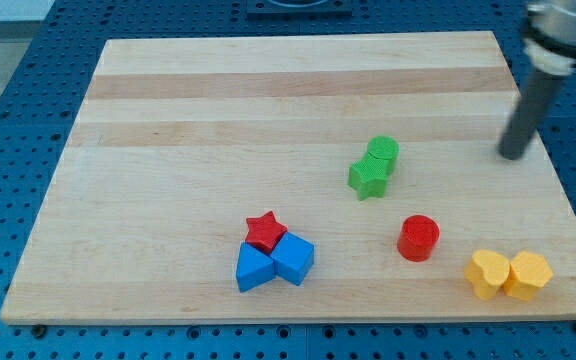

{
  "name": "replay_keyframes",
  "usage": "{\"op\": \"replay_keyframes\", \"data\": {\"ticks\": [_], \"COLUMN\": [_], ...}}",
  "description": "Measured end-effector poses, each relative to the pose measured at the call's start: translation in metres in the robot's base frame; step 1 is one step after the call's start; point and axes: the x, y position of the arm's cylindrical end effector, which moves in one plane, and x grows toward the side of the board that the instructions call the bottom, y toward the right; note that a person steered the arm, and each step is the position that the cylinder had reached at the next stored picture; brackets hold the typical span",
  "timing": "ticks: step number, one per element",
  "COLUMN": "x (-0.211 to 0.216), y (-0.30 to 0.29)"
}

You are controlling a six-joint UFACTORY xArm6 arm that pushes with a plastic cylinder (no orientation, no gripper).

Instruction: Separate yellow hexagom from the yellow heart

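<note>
The yellow hexagon (529,275) and the yellow heart (487,273) lie touching side by side near the board's bottom right corner, heart on the left, hexagon on the right. My tip (513,156) rests on the board at the right side, well above both yellow blocks and apart from them.
A red cylinder (418,238) stands left of the heart. A green star (368,178) and green cylinder (383,152) touch near the middle. A red star (265,231) sits against two blue blocks (255,268) (293,258) at bottom centre. The wooden board's right edge (558,190) is close.
</note>
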Motion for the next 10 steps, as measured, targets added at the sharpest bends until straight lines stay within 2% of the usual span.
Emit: {"op": "replay_keyframes", "data": {"ticks": [1,2,3,4,5,7,8,10], "x": [0.060,0.126,0.166,0.179,0.177,0.112,0.101,0.124], "y": [0.048,0.054,0.040,0.004,-0.049,-0.123,-0.133,-0.107]}}
